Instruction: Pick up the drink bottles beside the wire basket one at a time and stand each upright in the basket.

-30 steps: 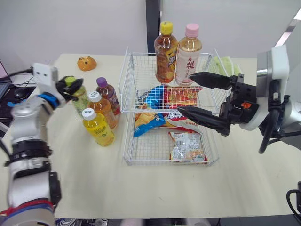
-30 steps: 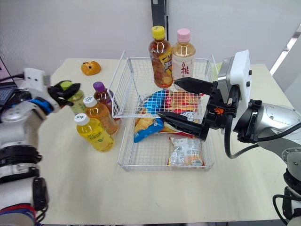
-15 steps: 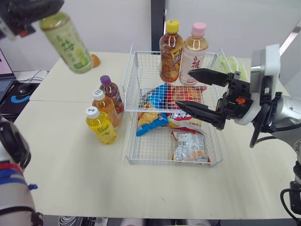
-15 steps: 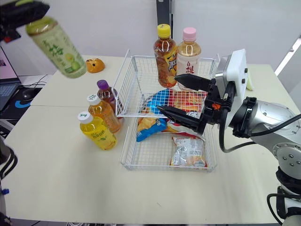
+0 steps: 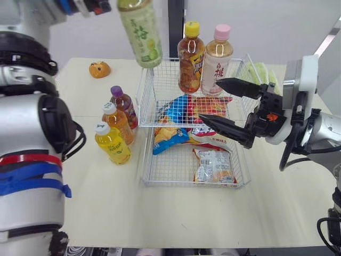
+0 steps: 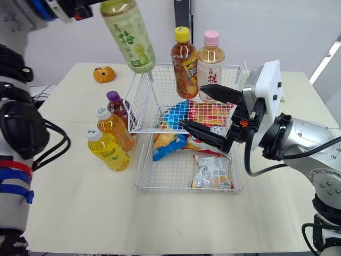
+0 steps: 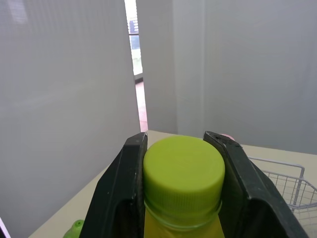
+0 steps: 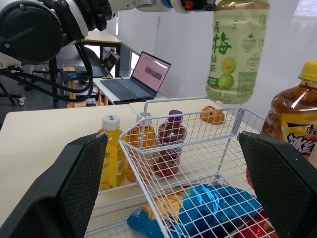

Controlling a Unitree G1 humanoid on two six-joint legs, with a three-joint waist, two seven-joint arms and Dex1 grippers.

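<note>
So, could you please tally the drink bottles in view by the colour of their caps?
Yellow-capped bottle: 1
Pink-capped bottle: 1
Purple-capped bottle: 1
White-capped bottles: 2
Green-capped bottle, held in the left gripper: 1
Total: 6

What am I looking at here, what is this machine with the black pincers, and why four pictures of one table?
This is a humanoid robot with two arms, each ending in a black two-fingered pincer. Two pictures come from cameras in its head, looking down on the table; the other two come from a camera on each wrist. The left pincer is shut on the cap of a green tea bottle, held high in the air. The right pincer hangs open over the wire basket. In the basket stand a yellow-capped bottle and a pink-capped bottle, with snack packets. Beside it stand a yellow bottle, an orange bottle and a purple-capped bottle.
</note>
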